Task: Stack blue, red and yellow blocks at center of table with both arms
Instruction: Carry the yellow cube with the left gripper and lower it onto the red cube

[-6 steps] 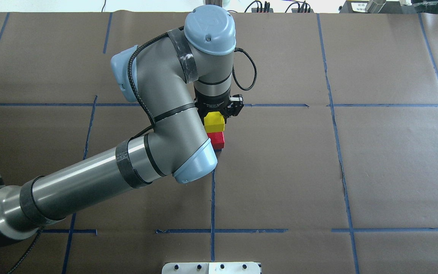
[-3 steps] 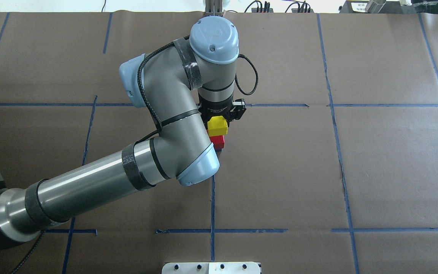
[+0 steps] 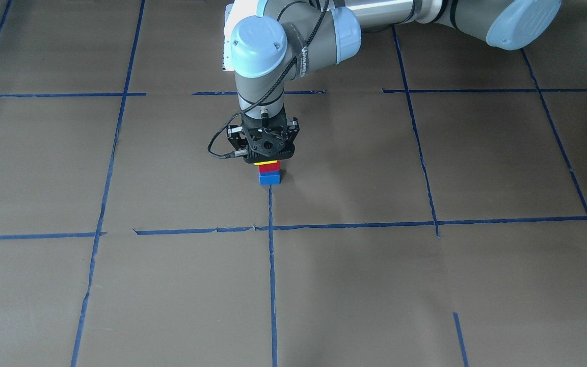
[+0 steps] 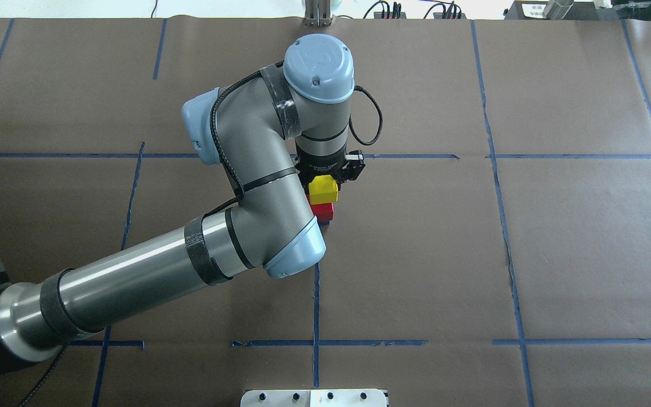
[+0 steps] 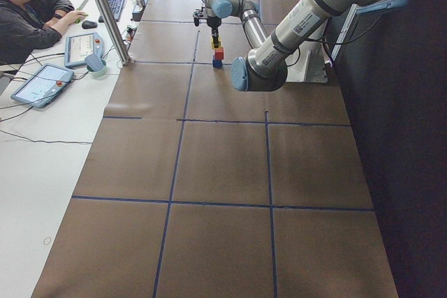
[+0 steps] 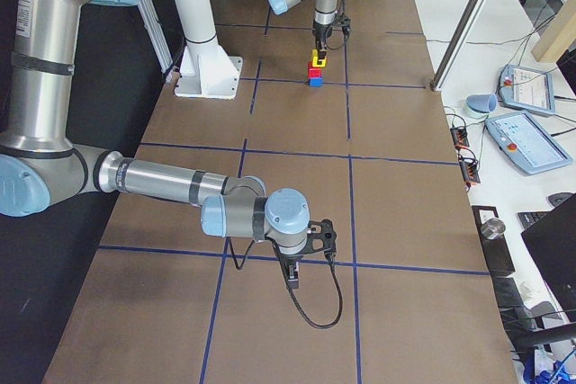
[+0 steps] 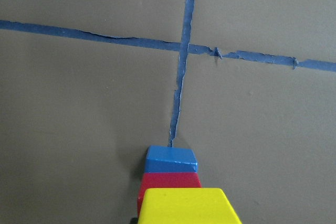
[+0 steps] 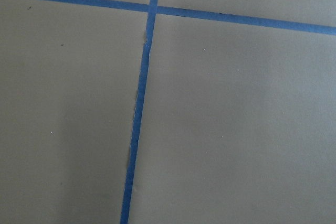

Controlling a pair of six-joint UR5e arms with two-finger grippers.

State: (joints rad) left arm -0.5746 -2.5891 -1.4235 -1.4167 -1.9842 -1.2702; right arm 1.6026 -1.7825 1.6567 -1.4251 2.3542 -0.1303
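Observation:
My left gripper (image 4: 326, 178) is shut on the yellow block (image 4: 323, 189) and holds it right over the red block (image 4: 324, 210). The red block sits on the blue block (image 3: 269, 178) at the table's centre, by a tape crossing. In the front view the yellow block (image 3: 268, 163) shows as a thin strip between the gripper (image 3: 268, 158) and the red block (image 3: 269, 168); I cannot tell whether they touch. The left wrist view shows yellow (image 7: 185, 205), red (image 7: 170, 180) and blue (image 7: 171, 159) in line. My right gripper (image 6: 292, 278) hangs low over bare table far from the stack; I cannot tell whether it is open or shut.
Brown paper with a blue tape grid (image 4: 316, 305) covers the table. A white base plate (image 4: 314, 397) sits at the near edge. An operator (image 5: 28, 5) sits at a side desk with tablets (image 5: 80, 47).
The left arm has shifted a little toward the stack. The yellow block has come down and closer over the red block.

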